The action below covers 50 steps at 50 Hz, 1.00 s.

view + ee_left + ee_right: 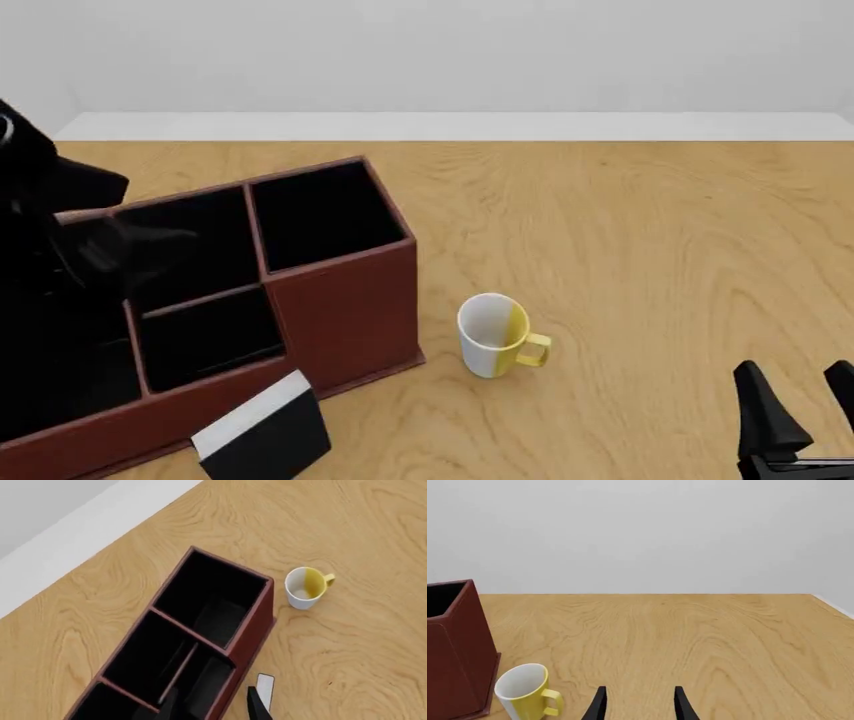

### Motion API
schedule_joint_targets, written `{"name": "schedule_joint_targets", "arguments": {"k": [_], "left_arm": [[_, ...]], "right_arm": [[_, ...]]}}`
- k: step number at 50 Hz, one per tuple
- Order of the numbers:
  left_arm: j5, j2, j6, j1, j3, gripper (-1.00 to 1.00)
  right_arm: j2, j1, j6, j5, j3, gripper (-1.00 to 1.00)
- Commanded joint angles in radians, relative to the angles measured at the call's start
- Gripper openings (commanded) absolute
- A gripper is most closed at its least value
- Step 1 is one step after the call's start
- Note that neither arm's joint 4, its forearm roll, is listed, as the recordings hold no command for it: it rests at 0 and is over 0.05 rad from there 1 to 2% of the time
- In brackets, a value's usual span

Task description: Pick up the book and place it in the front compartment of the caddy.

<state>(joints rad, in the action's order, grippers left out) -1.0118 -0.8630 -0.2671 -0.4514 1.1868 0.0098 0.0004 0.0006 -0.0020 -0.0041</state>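
Book (263, 433): black cover, white page edge, leaning against the caddy's near outer wall, on the surface.
Caddy (340, 300): reddish-brown, black-lined slots, at my left.
Mug (491, 335): white and yellow, just right of the caddy.
My left hand (212, 706): above the caddy, fingers parted, holding nothing.
My right hand (798, 410): low at right, fingers apart, empty.

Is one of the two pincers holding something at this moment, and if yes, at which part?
Nothing is held. The left pincer and the right pincer are both open and empty; the book leans by the caddy.
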Motion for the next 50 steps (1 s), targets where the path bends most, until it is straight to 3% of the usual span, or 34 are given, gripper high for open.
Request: {"name": "schedule_joint_targets", "arguments": {"k": [1, 10, 25, 37, 50], "left_arm": [[-0.170, -0.087, -0.005, -0.007, 0.137, 1.00], [-0.207, -0.083, 0.066, -0.072, 0.100, 1.00], [-0.207, 0.002, 0.240, -0.211, -0.086, 1.00], [-0.170, 0.026, 0.224, -0.174, -0.182, 1.00], [-0.033, -0.036, 0.201, -0.135, -0.289, 1.00]], "right_arm": [[0.000, 0.000, 0.000, 0.000, 0.000, 1.00], [-0.001, 0.000, 0.000, 0.000, 0.000, 1.00], [0.001, 0.000, 0.000, 0.000, 0.000, 1.00], [0.000, 0.000, 0.000, 0.000, 0.000, 1.00], [0.000, 0.000, 0.000, 0.000, 0.000, 1.00]]}}
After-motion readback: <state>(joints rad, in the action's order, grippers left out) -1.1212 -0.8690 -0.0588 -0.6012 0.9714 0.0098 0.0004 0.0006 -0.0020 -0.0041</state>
